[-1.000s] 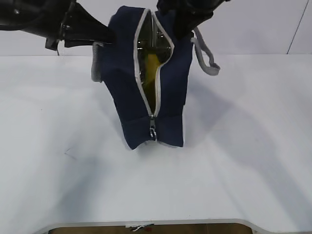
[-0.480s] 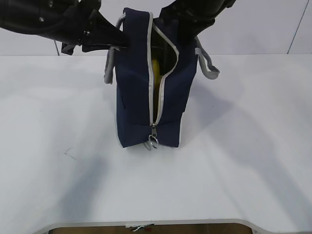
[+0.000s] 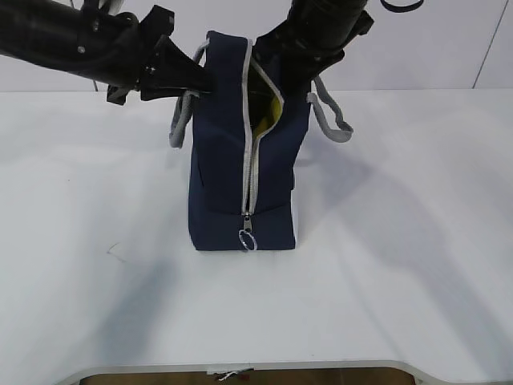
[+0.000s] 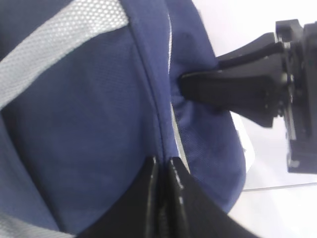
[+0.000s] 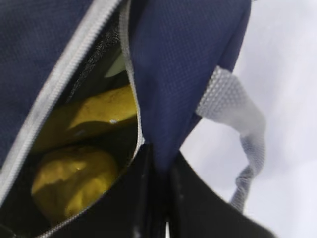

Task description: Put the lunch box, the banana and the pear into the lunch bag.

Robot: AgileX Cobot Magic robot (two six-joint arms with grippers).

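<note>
The navy lunch bag (image 3: 220, 184) stands upright at the table's middle, its grey zipper open along the top and closed low at the front, where the ring pull (image 3: 247, 238) hangs. My left gripper (image 3: 205, 81) is shut on the bag's top left edge; in the left wrist view (image 4: 161, 166) the jaws pinch the blue fabric (image 4: 89, 124). My right gripper (image 3: 282, 74) is opening at the top right edge (image 5: 159, 163). Inside the opening lie the yellow banana (image 5: 96, 114) and, below it, the pear (image 5: 74, 183). Yellow shows through the gap (image 3: 272, 110). The lunch box is hidden.
Grey webbing handles hang on both sides of the bag (image 3: 181, 122) (image 3: 332, 116). The white table (image 3: 401, 265) reaches to a front edge (image 3: 240, 366) near the camera. A white wall stands behind. The right gripper's fingers (image 4: 223, 91) show in the left wrist view.
The bag was leaning and sagging a second ago; it now stands upright and straighter. The opening has narrowed. The left gripper has kept its hold on the top edge; the right has begun to open.
</note>
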